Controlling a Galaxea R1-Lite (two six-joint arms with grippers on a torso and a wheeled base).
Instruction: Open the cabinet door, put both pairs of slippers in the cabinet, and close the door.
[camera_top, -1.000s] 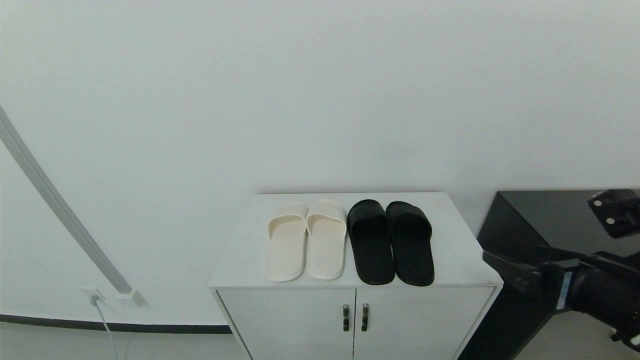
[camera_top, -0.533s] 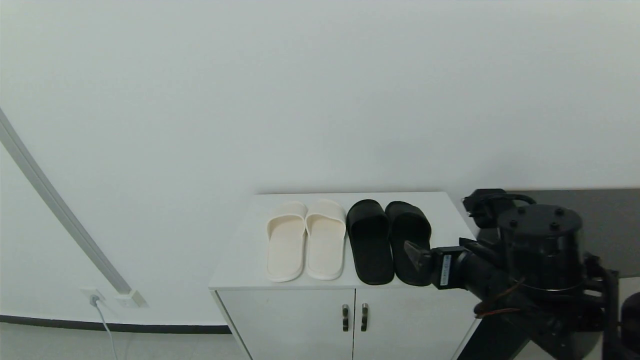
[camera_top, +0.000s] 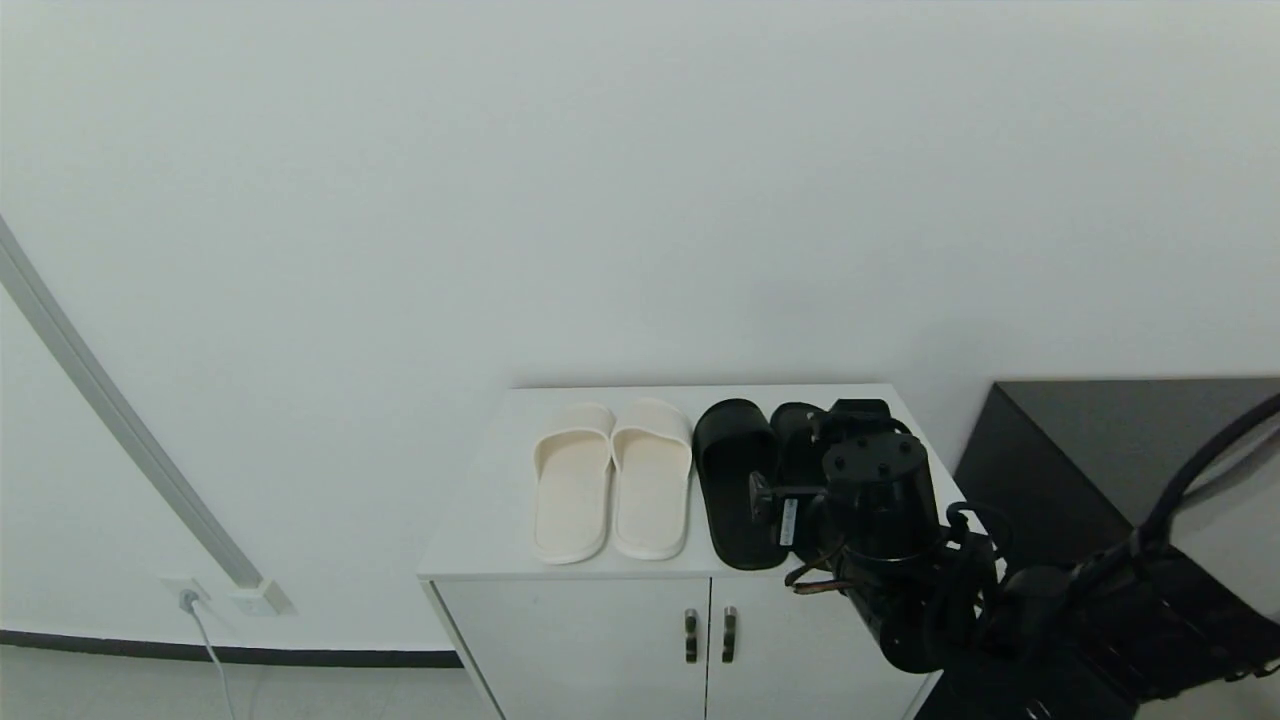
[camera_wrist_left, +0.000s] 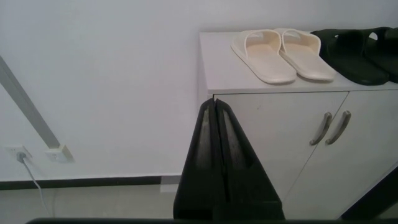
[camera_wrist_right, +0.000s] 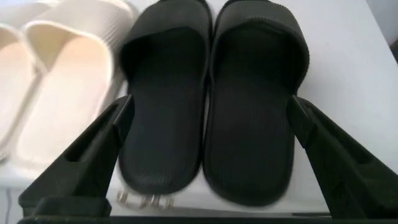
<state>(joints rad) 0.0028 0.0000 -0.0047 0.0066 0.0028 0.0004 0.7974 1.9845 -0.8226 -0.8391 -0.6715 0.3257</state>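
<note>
The right tool (camera_wrist_right: 209, 106) hangs spread wide over the black slippers (camera_wrist_right: 165, 93), likely to pinch just one of them. White slippers (camera_top: 650, 480) lie beside them on the cabinet (camera_top: 480, 540) top, its doors (camera_top: 580, 640) shut. The left tool (camera_wrist_left: 215, 106), closed and empty, is held back, well away from the cabinet.

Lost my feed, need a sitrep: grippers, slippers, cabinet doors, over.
Right gripper open over black slippers on cabinet top. Left gripper shut, held back away from cabinet. Doors not yet opened; white slippers alongside.
</note>
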